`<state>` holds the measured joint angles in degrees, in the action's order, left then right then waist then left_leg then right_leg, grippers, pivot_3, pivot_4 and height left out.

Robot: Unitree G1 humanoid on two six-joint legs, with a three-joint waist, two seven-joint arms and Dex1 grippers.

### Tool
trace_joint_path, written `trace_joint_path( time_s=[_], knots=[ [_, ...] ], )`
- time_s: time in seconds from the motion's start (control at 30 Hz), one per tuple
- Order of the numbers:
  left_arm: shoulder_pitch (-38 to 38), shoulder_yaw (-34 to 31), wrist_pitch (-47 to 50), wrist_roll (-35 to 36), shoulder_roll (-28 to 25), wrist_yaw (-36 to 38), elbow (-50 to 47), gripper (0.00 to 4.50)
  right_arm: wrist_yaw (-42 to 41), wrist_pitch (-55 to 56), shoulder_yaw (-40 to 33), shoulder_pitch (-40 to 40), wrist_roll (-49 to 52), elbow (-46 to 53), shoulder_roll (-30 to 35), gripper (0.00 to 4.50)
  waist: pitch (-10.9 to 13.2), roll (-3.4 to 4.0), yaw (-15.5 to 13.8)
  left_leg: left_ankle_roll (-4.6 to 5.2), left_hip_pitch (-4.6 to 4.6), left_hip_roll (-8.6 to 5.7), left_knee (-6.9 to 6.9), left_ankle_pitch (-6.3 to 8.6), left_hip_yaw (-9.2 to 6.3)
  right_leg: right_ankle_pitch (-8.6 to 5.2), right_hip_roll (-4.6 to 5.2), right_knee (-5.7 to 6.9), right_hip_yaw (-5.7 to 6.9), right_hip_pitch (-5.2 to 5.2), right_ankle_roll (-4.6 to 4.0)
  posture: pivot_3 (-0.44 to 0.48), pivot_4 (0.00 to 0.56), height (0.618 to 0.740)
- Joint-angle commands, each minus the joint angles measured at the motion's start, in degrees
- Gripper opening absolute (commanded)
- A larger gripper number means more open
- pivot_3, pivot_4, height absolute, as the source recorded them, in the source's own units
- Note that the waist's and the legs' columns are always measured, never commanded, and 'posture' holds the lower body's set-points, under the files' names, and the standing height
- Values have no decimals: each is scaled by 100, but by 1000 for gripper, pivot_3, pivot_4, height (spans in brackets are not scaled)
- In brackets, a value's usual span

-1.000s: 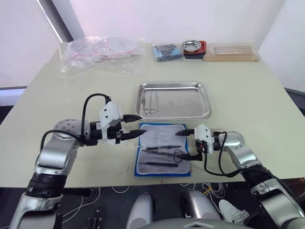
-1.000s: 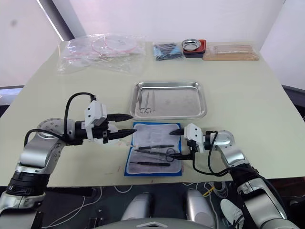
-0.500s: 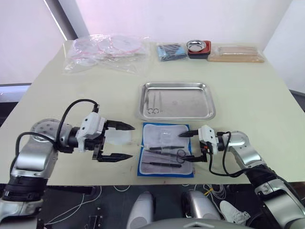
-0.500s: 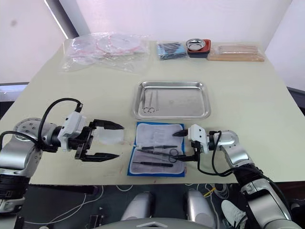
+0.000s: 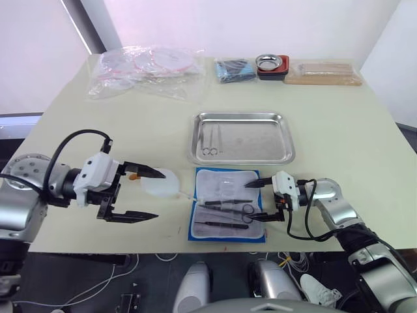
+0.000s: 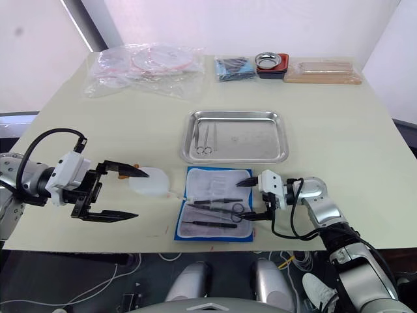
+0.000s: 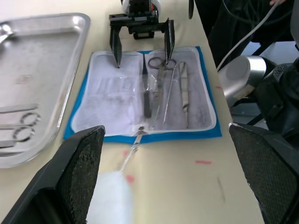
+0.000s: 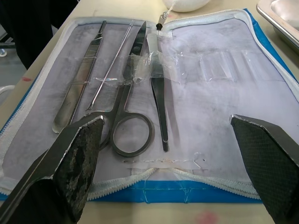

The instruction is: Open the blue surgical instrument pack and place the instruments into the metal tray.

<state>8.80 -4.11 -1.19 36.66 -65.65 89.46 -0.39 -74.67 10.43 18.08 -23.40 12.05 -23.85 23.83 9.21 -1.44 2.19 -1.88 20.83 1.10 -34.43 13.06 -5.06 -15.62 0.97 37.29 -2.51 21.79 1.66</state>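
The blue surgical instrument pack [image 5: 227,203] lies open and flat just in front of the metal tray [image 5: 260,140], its pale lining up. Several instruments [image 8: 131,116] sit under clear straps inside it: scissors, tweezers and thin straight tools. A pair of scissors and a pair of tweezers [image 5: 210,140] rest in the tray's left part. My right gripper [image 5: 249,201] is open at the pack's right edge, its fingers straddling the instruments' handle ends without touching them. My left gripper [image 5: 159,195] is open and holds nothing, well left of the pack.
A pale round translucent piece [image 5: 159,182] lies on the table beside my left gripper's far finger. At the back stand clear plastic bags [image 5: 146,68], a darker blue packet [image 5: 233,70], a small bowl in a red holder [image 5: 272,64] and a tan packet [image 5: 322,73].
My left gripper has drawn back to the left, away from the pack, and has opened wide. The pale round piece now shows beside it. My right gripper has hardly moved.
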Motion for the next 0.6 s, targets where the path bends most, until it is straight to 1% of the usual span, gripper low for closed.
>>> trace_joint_path(
  time_s=[0.03, 0.13, 0.23, 0.33, 0.43, 0.5, 0.6],
  knots=[
    [80, 114, -235, 229, -74, 304, -71, 4491, 15, -197, 280, 281, -501, -607, 112, 4500, 0, -1, 1, 0, 0, 0, 0, 0, 0, 0, -1, 0, 0, 0, 0, 0, 150, 740],
    [151, 156, -257, 150, 70, 304, -89, 4491, 16, -200, 278, 271, -502, -628, 108, 4500, 0, -1, -1, 0, 0, -1, 0, 0, 0, 0, -7, 1, 1, 0, 1, 0, 150, 740],
    [208, 258, -204, -130, 346, 153, -186, 4491, 18, -225, 283, 269, -501, -612, 105, 4500, 0, -2, 1, 0, -1, -3, -1, 0, 1, 1, -23, 3, 2, -1, 1, 0, 150, 740],
    [398, 471, -286, -599, 676, -134, -127, 4491, 17, -203, 296, 228, -533, -694, 96, 4500, -2, -4, 0, 1, -2, -4, -2, 0, 4, 1, -27, 5, -2, -1, 1, 0, 150, 740],
    [669, 751, -361, -1314, 1156, -735, 96, 4491, 41, -185, 311, 201, -556, -736, 64, 4500, -4, -8, -6, 1, -4, -11, -6, -1, 3, 2, -29, 9, -2, -5, 2, 0, 150, 740],
    [804, 952, -484, -1589, 1506, -864, 289, 4491, 136, -175, 278, 184, -552, -763, 15, 4500, -6, -12, -4, 1, -9, -17, -12, -1, 3, 2, -30, 15, -3, -8, 2, 0, 150, 740],
    [994, 1191, -722, -2020, 1899, -1023, 634, 4491, 166, -163, 277, 171, -566, -813, -23, 4500, -12, -20, 8, 1, -11, -19, -22, -1, 4, 2, -35, 31, -6, -8, 2, 0, 150, 740]
  ],
)
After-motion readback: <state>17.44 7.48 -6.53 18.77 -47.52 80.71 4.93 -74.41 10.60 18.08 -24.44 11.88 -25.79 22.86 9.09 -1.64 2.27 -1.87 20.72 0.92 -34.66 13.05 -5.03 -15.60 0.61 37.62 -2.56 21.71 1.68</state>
